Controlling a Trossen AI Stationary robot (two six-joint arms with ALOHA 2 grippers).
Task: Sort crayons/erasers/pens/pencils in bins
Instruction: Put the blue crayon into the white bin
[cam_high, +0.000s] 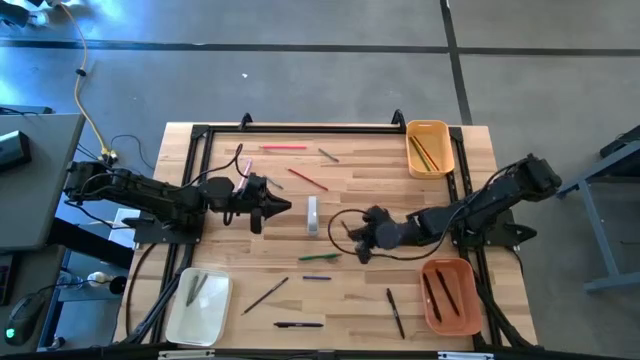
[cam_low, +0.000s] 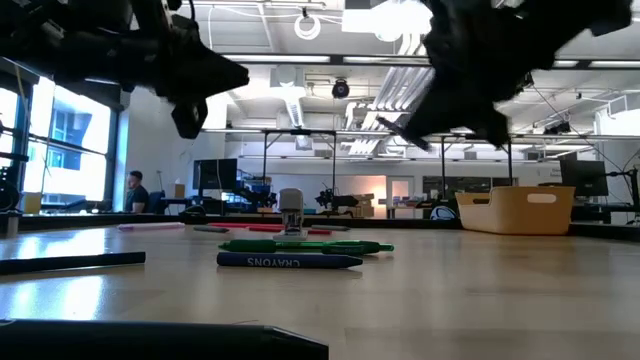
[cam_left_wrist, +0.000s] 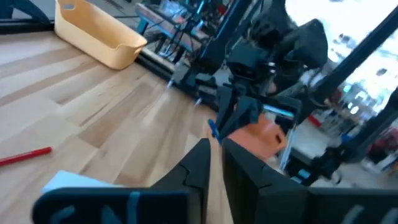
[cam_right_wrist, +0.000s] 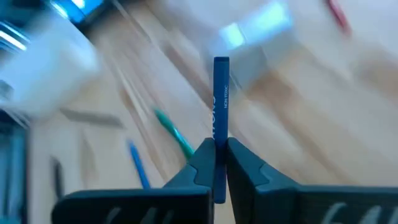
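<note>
My right gripper (cam_high: 352, 238) hangs over the table's middle, shut on a blue crayon (cam_right_wrist: 221, 93). My left gripper (cam_high: 283, 207) hovers left of the white eraser (cam_high: 313, 215), slightly open and holding nothing. The eraser lies lengthwise. A green pen (cam_high: 320, 257) and another blue crayon (cam_high: 317, 277) lie flat near the right gripper. Red pencils (cam_high: 283, 147) lie toward the far side, and black pens (cam_high: 298, 324) toward the near edge. The yellow-orange bin (cam_high: 430, 148) holds thin sticks, the orange bin (cam_high: 448, 295) holds dark pens, and the cream-white bin (cam_high: 198, 305) holds pale pieces. My right gripper pinches the blue crayon between its two fingers, on the crayon's lower part (cam_right_wrist: 221, 127). The crayon lies along the fingers, and its free end (cam_right_wrist: 221, 62) sticks out well past the fingertips. It is lifted clear of the table.
Black frame rails (cam_high: 300, 128) run along the table's edges. A cable loop (cam_high: 340, 222) lies beside the right gripper. Bare wood (cam_high: 380, 190) shows between the eraser and the yellow-orange bin. A person sits far off in the room behind the table.
</note>
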